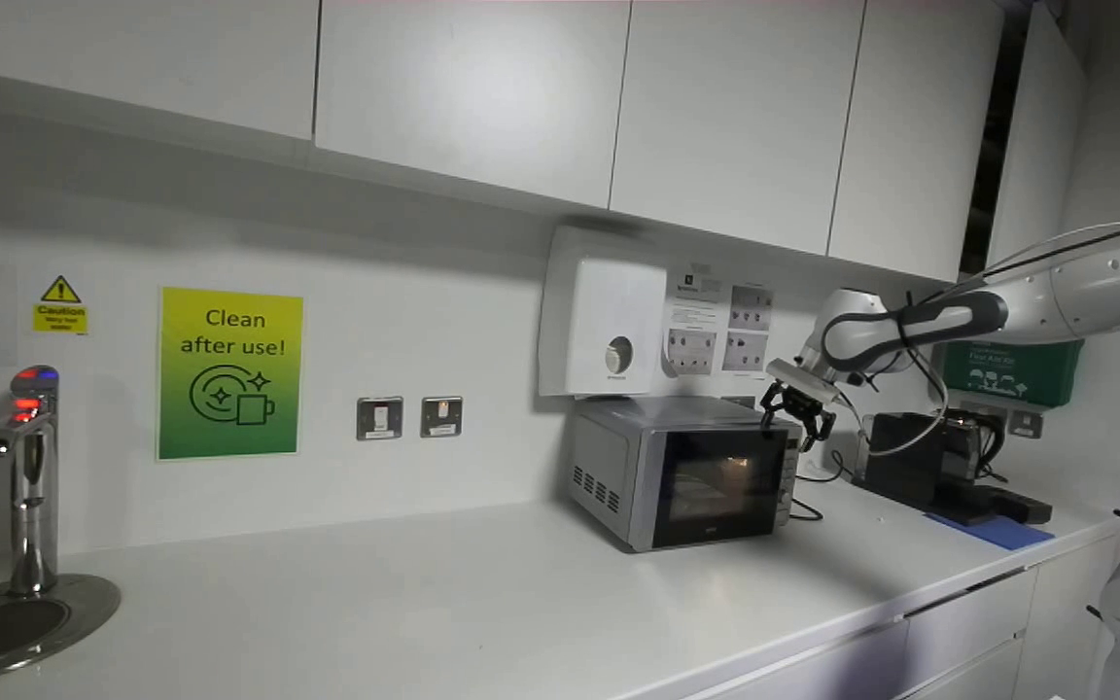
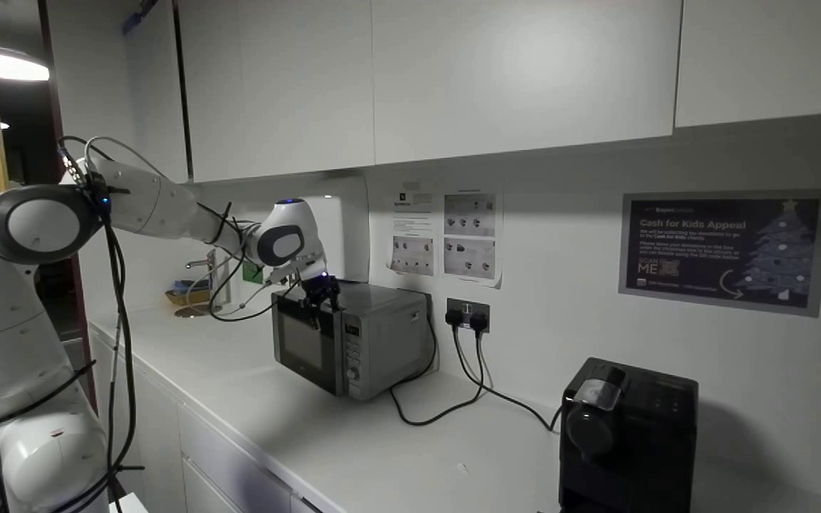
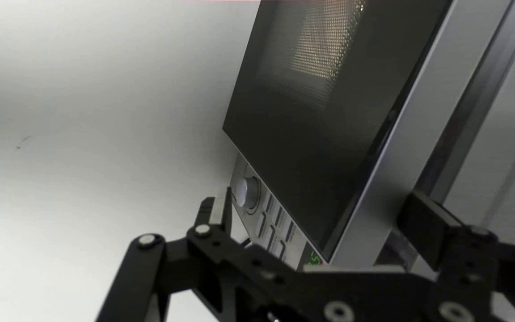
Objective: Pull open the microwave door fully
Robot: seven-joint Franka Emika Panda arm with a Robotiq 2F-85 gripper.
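Observation:
The silver-grey microwave (image 1: pixel 609 467) stands on the counter against the wall, also seen in an exterior view (image 2: pixel 389 335). Its interior glows orange. The microwave door (image 1: pixel 723 481) has a dark glass front and appears slightly ajar. In the wrist view, a narrow dark gap lies behind the top edge of the door (image 3: pixel 329 147). My gripper (image 3: pixel 322 197) is open over the door's upper corner on the control-panel side. One finger dips at the gap behind the door's edge; the other is in front, near the knob (image 3: pixel 247 192). Both exterior views show the gripper (image 1: pixel 788 430) (image 2: pixel 325 312) there.
A white dispenser (image 1: pixel 609 311) hangs above the microwave, under wall cabinets (image 1: pixel 735 117). A black coffee machine (image 2: pixel 628 434) stands on the counter (image 2: pixel 410 456) beyond the control-panel side. Black cables (image 2: pixel 446 413) lie between them. A tap (image 1: pixel 33 486) stands at the counter's far end.

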